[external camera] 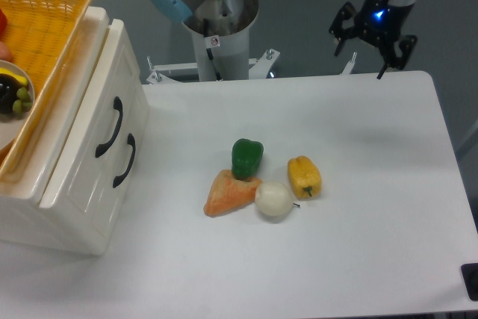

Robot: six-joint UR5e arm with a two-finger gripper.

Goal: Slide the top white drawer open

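Top drawer shut, gripper far off with its fingers spread.

The top white drawer [104, 121] sits closed in the cabinet [75, 207] at the table's [373, 259] left; it looks glossy, rigid and probably slick, so its curved black handle [110, 126] seems the only sound hold. On the cabinet, a yellow basket [45, 5] holds a plate with dark fruit. The gripper [372, 39] hangs open, well apart, above the far edge.

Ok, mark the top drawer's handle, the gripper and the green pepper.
top drawer's handle [109, 127], fixed camera, middle of the black curve
gripper [366, 63], fixed camera, between the fingertips
green pepper [246, 158], fixed camera, middle of its body
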